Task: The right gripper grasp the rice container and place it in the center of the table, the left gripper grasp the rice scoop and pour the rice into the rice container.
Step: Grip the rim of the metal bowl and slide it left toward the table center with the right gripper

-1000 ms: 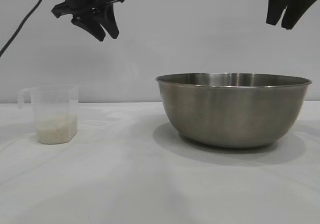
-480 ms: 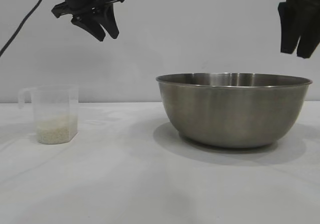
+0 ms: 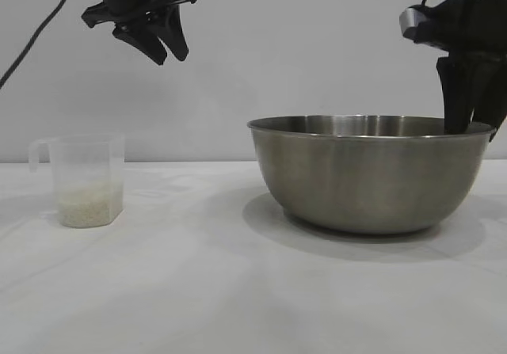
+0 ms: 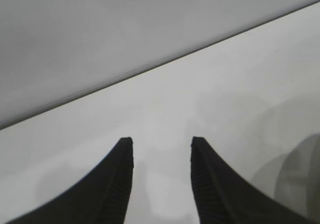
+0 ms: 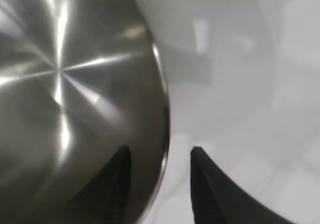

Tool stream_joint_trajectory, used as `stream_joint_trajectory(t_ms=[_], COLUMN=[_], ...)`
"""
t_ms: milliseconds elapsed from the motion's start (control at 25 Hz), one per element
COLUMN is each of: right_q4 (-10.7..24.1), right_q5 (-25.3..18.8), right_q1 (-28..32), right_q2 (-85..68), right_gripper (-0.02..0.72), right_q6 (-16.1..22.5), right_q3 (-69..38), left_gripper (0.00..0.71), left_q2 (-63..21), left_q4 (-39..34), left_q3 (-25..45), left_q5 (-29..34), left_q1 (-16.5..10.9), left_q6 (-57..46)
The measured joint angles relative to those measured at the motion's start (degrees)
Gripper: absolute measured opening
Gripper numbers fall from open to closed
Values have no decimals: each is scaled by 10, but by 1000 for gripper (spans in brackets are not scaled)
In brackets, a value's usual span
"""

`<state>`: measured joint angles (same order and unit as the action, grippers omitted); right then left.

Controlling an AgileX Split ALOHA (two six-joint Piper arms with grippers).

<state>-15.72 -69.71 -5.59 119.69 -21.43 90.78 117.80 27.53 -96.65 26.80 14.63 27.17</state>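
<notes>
The rice container (image 3: 368, 172), a large steel bowl, stands on the white table (image 3: 198, 291) right of centre. My right gripper (image 3: 473, 127) is open at the bowl's right rim. In the right wrist view the right gripper (image 5: 161, 151) straddles the rim (image 5: 163, 108), one finger inside the bowl (image 5: 75, 83) and one outside, neither pressing on it. The rice scoop (image 3: 87, 180), a clear plastic cup, stands at the left with a shallow layer of rice (image 3: 89, 205) in it. High above the scoop and a little to its right, my left gripper (image 3: 162, 49) hangs open and empty. The left wrist view has the left gripper (image 4: 162, 141) over bare table (image 4: 225, 83).
A plain pale wall (image 3: 317, 53) rises behind the table. A black cable (image 3: 36, 41) hangs from the left arm at the far left. Bare tabletop lies between scoop and bowl and in front of both.
My right gripper has come down from the top of the view to the bowl's right rim. The left gripper, scoop and bowl have not moved.
</notes>
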Motion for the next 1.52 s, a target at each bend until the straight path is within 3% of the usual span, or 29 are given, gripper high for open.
stream_joint_trajectory(t_ms=[160,240,360,560,880,1240,1280,1320,1520], right_q4=[-3,-5,-7,-30,-66,-72,-72,-72,-72], right_q5=[1,1,1,9,38,45,45,45,20], right_q1=[0,0,0,0,-57,-79,-79,-79,-79], right_q2=[3,3,3,3,10,11,11,11,11], right_gripper=[219,106,0,0,0,0,48,48,403], right_q6=[0,0,0,0,0,0,0,0,0], right_q3=[0,0,0,0,0,6,7,7,17], left_gripper=[224,224,224,224,224,224,224,224,224], left_q2=[0,0,0,0,0,0,0,0,0], left_q4=[0,0,0,0,0,0,0,0,0], left_q3=[0,0,0,0,0,0,0,0,0], left_q5=[0,0,0,0,0,1,1,1,1], left_q1=[0,0,0,0,0,0,0,0,0], left_q6=[0,0,0,0,0,0,0,0,0])
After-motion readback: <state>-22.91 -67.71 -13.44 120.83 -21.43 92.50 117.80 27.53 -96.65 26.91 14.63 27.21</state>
